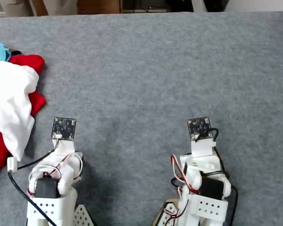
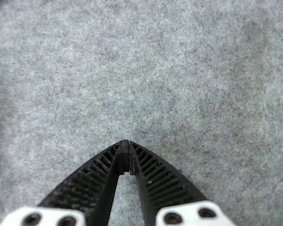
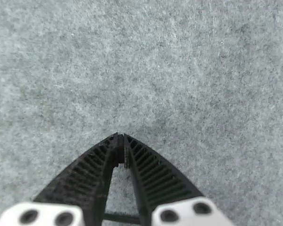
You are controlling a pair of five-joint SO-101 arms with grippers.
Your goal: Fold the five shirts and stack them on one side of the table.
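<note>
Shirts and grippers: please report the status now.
Left gripper shut, empty. Right gripper shut, empty. Shirts heaped unfolded at edge of table. No obstruction seen.

Shirt pile (image 1: pixel 15 89) cut by view's edge; white shirt (image 1: pixel 7 104) perhaps hides others.
</note>
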